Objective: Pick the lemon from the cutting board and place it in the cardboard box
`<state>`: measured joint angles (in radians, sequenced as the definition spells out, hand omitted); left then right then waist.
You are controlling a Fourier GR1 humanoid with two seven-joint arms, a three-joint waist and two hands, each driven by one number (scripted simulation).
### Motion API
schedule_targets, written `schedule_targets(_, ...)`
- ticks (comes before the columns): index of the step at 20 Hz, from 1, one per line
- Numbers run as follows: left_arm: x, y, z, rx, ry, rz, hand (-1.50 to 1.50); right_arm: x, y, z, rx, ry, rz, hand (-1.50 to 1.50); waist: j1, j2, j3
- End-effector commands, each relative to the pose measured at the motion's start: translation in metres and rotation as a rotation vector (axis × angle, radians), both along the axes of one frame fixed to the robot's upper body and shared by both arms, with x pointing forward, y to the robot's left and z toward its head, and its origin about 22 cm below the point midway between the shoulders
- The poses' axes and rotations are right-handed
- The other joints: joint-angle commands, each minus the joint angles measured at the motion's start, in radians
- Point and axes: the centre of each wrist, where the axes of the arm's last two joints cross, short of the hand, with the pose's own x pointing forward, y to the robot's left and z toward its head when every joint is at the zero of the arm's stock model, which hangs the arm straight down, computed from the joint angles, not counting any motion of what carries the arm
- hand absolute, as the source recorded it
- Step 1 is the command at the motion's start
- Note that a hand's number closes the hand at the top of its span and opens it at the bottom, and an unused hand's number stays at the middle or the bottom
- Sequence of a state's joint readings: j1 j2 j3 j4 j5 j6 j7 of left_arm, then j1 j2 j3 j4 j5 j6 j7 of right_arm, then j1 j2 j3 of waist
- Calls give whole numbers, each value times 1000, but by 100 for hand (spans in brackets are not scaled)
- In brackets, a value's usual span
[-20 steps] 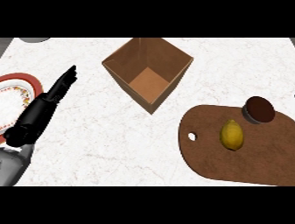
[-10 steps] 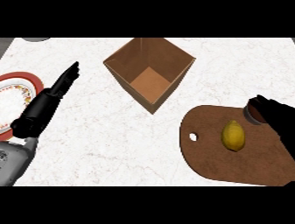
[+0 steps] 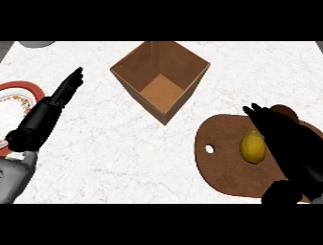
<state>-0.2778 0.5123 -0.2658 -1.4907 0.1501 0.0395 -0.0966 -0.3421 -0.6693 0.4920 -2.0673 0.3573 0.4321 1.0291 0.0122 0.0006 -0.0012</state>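
Nearest the robot, the black right hand [image 3: 291, 143] lies over the brown wooden cutting board [image 3: 227, 167], its straight fingers spread apart and holding nothing, just beside the small yellow oval lemon [image 3: 253, 146]. The lemon rests on the board's middle, smooth-skinned and evenly yellow. It looks light and stiff, with a rind that could slip and a rounded shape likely to roll, so a grasp across its wide middle seems best. At the left, the black left hand [image 3: 58, 98] rests open above the white marble tabletop [image 3: 107, 158]. Farther off stands the open brown cardboard box [image 3: 161, 79].
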Motion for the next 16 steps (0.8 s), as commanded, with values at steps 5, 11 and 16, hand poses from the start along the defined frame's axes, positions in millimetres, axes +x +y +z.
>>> schedule_targets(5, 3, 0, -20, -10, 0, 22, 0, 1, 23, -26, -115, -3, -94, -150, -15, -1, 1)
schedule_targets(11, -7, 11, -10, 0, -16, 12, 0, 19, 4, -32, -174, 46, -118, -150, -12, -2, 1)
schedule_targets(16, -10, -10, 3, -10, -16, 15, 0, 34, 11, -49, -188, 43, -132, -150, -9, -2, 1)
